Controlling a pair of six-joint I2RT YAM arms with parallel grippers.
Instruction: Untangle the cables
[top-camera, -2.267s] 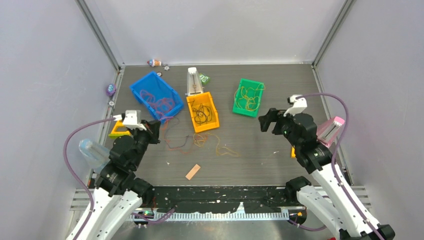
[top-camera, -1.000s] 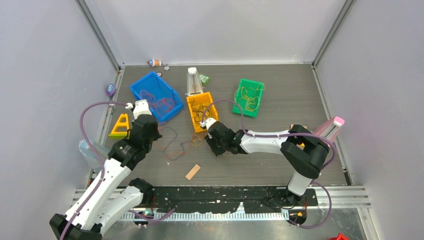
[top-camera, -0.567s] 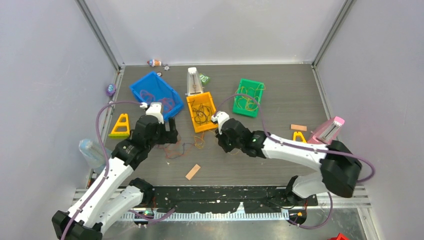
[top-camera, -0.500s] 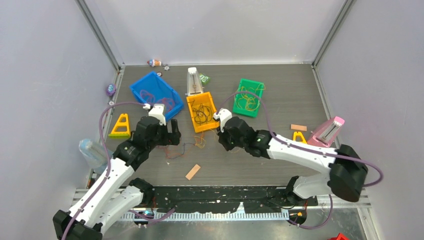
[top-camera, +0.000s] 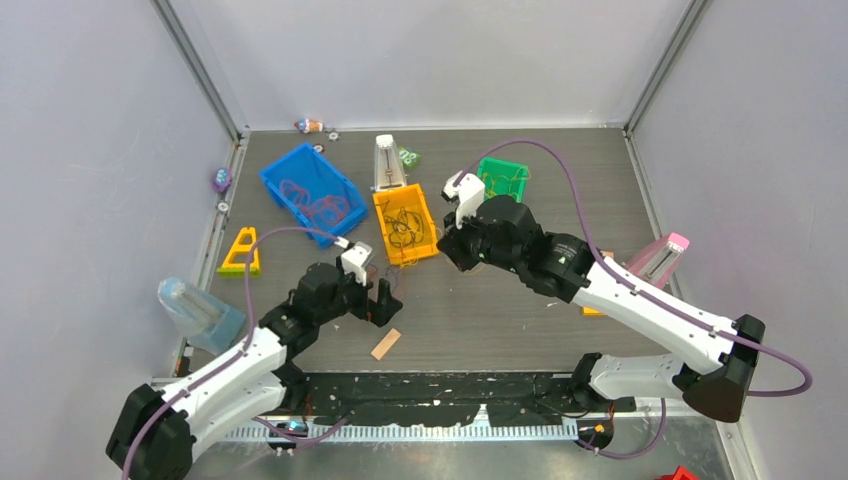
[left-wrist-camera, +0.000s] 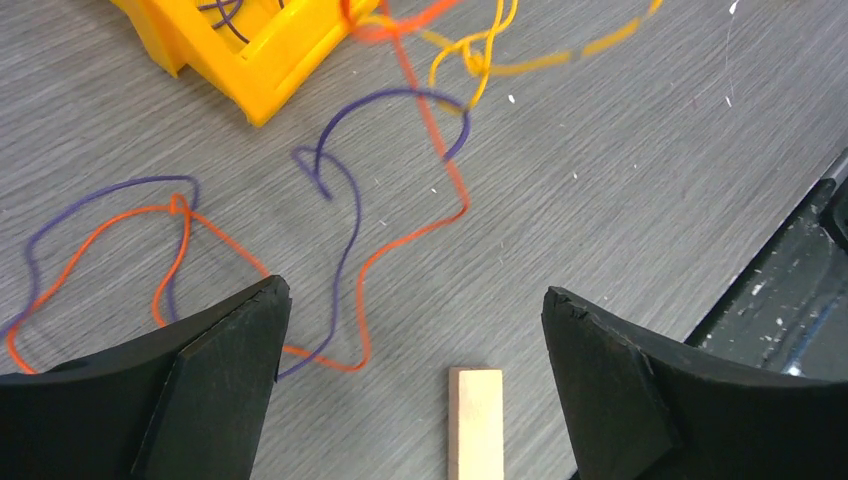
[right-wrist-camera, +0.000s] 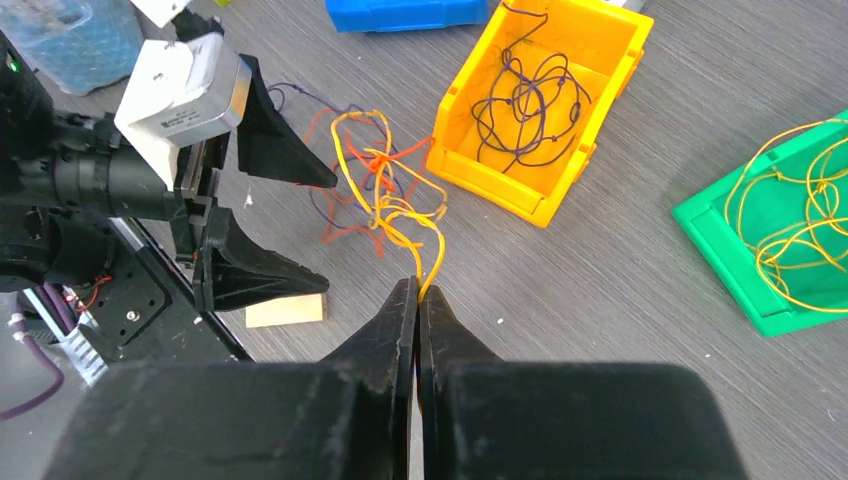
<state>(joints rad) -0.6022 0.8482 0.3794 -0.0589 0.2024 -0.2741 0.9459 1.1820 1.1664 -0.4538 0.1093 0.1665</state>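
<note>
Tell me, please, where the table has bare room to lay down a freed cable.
Bare table right of the green bin, and the near strip between the wooden block and right arm. Crowded: cables before the orange bin.

Bright, even light; soft shadows; cables (left-wrist-camera: 475, 62) blurred atop left wrist view

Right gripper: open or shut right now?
Shut on the yellow cable. In the right wrist view, the right gripper has its fingertips together, with the strand pinched between them.
</note>
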